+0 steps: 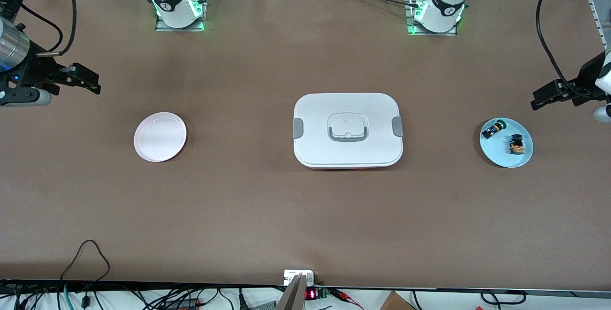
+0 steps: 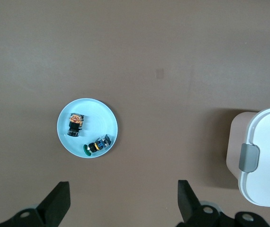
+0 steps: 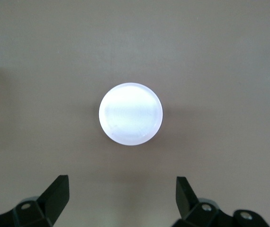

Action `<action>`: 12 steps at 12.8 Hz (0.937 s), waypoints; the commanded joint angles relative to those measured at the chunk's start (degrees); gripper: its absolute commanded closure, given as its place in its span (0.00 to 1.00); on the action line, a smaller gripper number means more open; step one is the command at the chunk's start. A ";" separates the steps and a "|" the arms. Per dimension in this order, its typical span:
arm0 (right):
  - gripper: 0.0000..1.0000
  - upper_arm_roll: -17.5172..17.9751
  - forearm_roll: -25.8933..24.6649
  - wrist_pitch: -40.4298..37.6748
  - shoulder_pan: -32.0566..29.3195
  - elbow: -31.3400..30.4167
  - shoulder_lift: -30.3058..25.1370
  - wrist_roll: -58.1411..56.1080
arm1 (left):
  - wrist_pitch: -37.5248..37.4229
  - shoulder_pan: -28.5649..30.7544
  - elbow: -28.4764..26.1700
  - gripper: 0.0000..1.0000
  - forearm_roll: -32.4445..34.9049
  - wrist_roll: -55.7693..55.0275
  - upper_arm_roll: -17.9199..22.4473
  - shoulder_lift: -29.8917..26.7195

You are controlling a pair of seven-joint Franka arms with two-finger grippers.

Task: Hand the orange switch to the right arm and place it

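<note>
Two small parts share the blue plate (image 1: 519, 157) at the surface's left-arm end. At its four o'clock lies the orange switch (image 1: 515, 144); at ten o'clock lies the green-capped part (image 1: 493, 130). Left hand (image 1: 549, 96) hangs wide above the surface near the plate. Right hand (image 1: 86, 79) waits wide and empty near the white plate (image 1: 160, 136). Both parts lie close, so the left hand might grab the wrong one.

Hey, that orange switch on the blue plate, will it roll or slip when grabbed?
The orange switch looks small, rigid and probably light. Its cylindrical shape suggests it may roll on the plate's smooth surface if nudged.
</note>
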 commanded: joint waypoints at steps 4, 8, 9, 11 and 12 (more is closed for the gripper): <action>0.00 -0.03 0.43 -1.42 -0.09 0.92 -0.13 -0.59 | 1.46 0.45 1.88 0.00 -0.39 0.55 -0.30 0.71; 0.00 -0.03 0.52 -2.65 0.00 0.48 -0.74 -0.50 | 1.46 0.45 1.80 0.00 -0.39 0.55 -0.30 0.79; 0.00 -0.03 0.52 -2.74 0.00 0.39 -0.83 -0.50 | 1.46 0.45 1.80 0.00 -0.39 0.64 -0.30 0.71; 0.00 -0.11 0.52 -2.21 0.00 0.39 -0.83 -0.50 | 1.46 0.45 1.80 0.00 -0.30 0.64 -0.30 0.79; 0.00 -0.03 0.52 -2.30 0.00 0.30 -0.83 -0.50 | 1.46 0.36 1.80 0.00 -0.30 0.64 -0.30 0.88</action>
